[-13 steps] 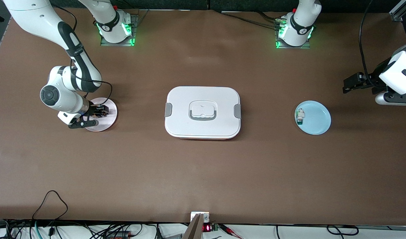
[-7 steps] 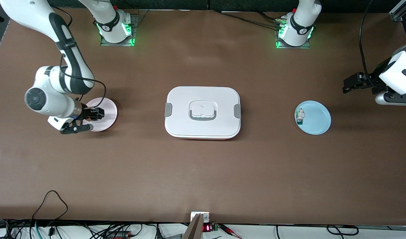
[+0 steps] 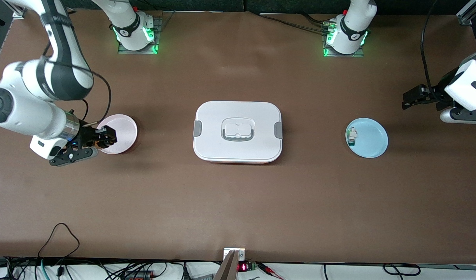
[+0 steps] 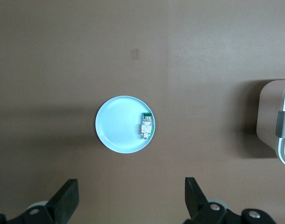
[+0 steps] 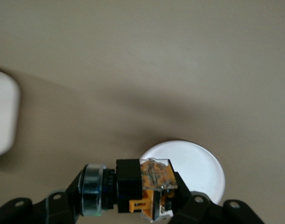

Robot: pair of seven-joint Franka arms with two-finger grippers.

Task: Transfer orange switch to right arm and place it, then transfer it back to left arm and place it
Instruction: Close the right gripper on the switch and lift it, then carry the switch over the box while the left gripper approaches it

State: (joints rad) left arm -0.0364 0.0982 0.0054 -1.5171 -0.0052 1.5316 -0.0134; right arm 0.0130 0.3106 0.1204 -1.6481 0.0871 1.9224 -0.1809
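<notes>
Risen off the round pink plate (image 3: 119, 133), the right pincer (image 3: 102, 139) clamps the stubby black-and-orange switch (image 5: 147, 189) over its rim, partly hidden, bare brown tabletop (image 3: 238, 202) skirting the white lidded box (image 3: 238, 131); the left pincer (image 4: 131, 203) waits, spread wide.

Even overhead light; soft shadows fall on the worktop (image 3: 238, 202); the right wrist view is motion-blurred.

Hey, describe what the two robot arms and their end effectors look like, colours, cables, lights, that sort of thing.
Both arms are glossy white with rounded joints. The right arm has black bands, a silver wrist ring and a thin black cable looping beside it. Each base glows green. The right end effector and the left end effector are black linkages; a black cable also runs to the left arm.
</notes>
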